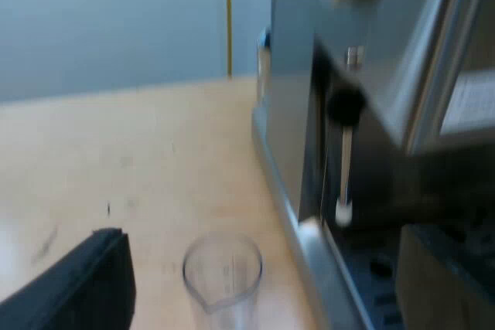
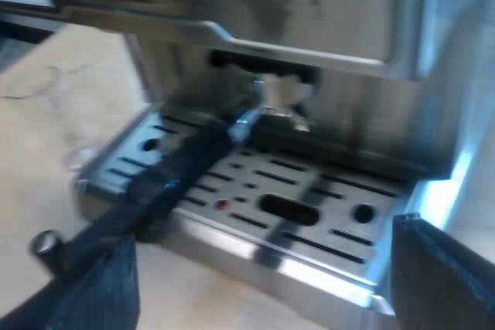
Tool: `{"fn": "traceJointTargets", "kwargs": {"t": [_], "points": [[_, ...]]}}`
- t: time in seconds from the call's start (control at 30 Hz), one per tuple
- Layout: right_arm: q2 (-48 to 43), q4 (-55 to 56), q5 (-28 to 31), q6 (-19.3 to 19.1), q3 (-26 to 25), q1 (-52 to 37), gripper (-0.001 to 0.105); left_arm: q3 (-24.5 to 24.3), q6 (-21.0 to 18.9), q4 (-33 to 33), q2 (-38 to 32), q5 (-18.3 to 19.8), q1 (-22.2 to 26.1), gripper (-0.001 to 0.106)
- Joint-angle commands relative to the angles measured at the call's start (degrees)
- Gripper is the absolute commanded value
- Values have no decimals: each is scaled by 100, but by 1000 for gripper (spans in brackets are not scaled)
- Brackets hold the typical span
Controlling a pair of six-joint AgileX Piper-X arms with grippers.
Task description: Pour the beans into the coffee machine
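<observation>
A clear measuring glass [image 1: 223,274] stands upright on the pale wooden table [image 1: 116,160], close to the espresso machine [image 1: 309,113] and its drip tray edge. I see nothing dark inside it. My left gripper [image 1: 259,291] is open just above it, and the glass sits between the fingers, nearer one black finger [image 1: 85,287]. My right gripper [image 2: 263,291] is open in front of the machine's slotted drip tray [image 2: 309,222]. The metal holder [image 2: 274,106] is locked into the machine's front. Its dark handle [image 2: 170,179] reaches out toward one right finger [image 2: 93,291].
The machine's steam wand [image 1: 345,152] hangs down beside the glass, over the tray's edge. A grey wall [image 1: 116,21] rises behind the bare tabletop. A small red dot [image 2: 222,205] shows on the drip tray.
</observation>
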Motion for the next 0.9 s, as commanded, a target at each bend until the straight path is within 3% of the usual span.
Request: {"fn": "traceJointTargets", "kwargs": {"t": [0.03, 0.13, 0.23, 0.27, 0.5, 0.73, 0.9], "points": [[-12, 94, 294, 17, -180, 5, 69, -223, -105, -24, -56, 158, -10, 72], [-12, 358, 607, -211, -457, 5, 69, -371, -105, -24, -56, 301, -10, 72], [8, 424, 607, -218, -517, 5, 69, -493, -105, 102, -56, 300, -10, 72], [112, 640, 570, -183, -757, -159, 69, -539, -105, 194, -56, 300, -10, 72], [550, 1028, -552, -24, -1327, -1483, 69, -675, -105, 663, -221, 300, -10, 72], [338, 1107, -714, -50, -1405, -2570, 69, -675, -90, 663, -517, 248, -10, 72], [121, 1364, -717, -206, -1405, -2885, 69, -675, -90, 725, -647, 250, -10, 72]]}}
